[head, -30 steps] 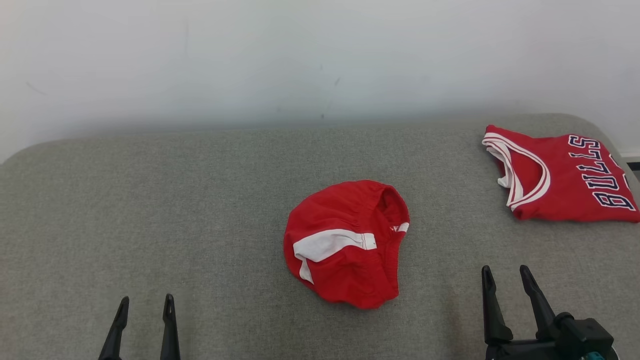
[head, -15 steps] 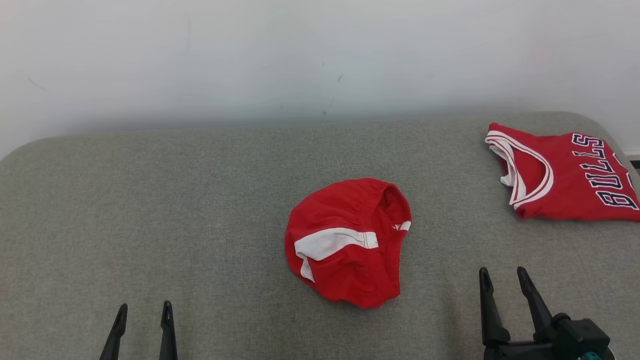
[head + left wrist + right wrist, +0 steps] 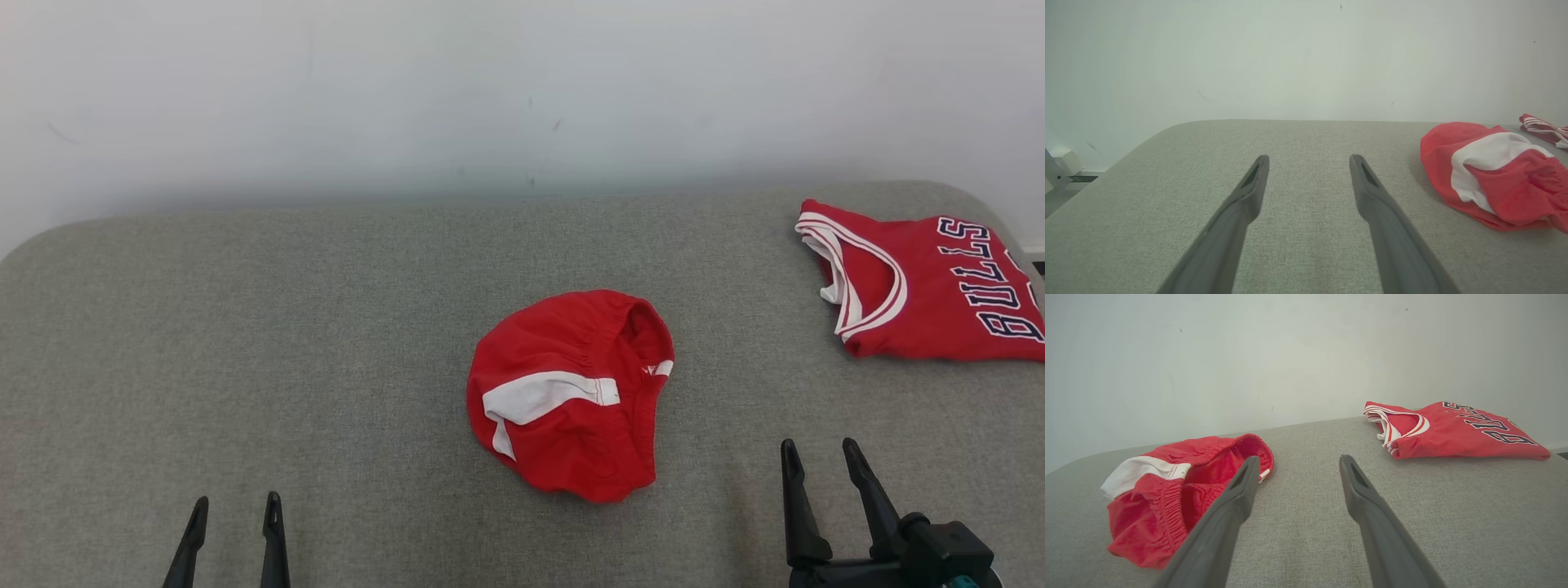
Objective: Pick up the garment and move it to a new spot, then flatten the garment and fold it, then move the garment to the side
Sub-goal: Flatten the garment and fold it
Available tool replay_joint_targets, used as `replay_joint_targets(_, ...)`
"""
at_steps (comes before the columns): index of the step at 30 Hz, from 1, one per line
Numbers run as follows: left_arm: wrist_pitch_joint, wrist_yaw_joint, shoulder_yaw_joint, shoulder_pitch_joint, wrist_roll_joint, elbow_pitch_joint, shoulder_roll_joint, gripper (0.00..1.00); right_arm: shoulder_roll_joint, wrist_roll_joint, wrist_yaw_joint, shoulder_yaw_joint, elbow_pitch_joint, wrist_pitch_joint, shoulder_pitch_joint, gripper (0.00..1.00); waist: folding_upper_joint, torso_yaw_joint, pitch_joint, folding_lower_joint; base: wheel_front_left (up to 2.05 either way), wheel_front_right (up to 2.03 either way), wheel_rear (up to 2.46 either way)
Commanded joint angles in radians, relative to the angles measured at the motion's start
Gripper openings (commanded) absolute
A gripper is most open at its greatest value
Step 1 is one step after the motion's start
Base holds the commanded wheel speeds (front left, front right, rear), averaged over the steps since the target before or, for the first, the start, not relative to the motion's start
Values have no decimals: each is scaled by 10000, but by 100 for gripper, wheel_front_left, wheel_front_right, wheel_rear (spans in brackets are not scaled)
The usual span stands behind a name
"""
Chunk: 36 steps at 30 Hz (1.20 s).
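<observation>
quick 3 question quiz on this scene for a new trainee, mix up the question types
1. True or false: the left gripper and the right gripper are both open and hold nothing.
2. The red shorts on the grey pad are: A) folded flat; B) crumpled, with the waistband gaping; C) lifted by a gripper.
3. What word is printed on the folded jersey?
Key: 1 true; 2 B; 3 BULLS.
</observation>
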Motion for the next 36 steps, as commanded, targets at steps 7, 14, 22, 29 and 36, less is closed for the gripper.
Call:
replay_joint_targets(7, -28, -4, 78, -37, 42, 29, -26, 100, 1, -84, -21, 26, 64, -29, 23, 100, 0, 13, -72, 0, 0, 0, 0)
replay_joint_targets(14, -28, 9, 66, 39, -48, 49, -28, 100, 1, -102, -21, 73, 105, -27, 35, 100, 0, -5, -135, 0, 0, 0, 0)
replay_joint_targets(22, -28, 34, 69, 42, -76, 70, -28, 100, 1, -106, -21, 136, 142, -27, 26, 100, 0, 11, -184, 0, 0, 0, 0)
replay_joint_targets(29, -28, 62, -3, 51, -127, 51, -27, 100, 1, 7, -21, 374, 188, -27, -118, 100, 0, 68, -184, 0, 0, 0, 0)
replay_joint_targets(36, -28, 49, -272, -136, -260, 185, -28, 100, -2, -35, -21, 1352, 480, -29, -820, 100, 0, 357, -158, 0, 0, 0, 0)
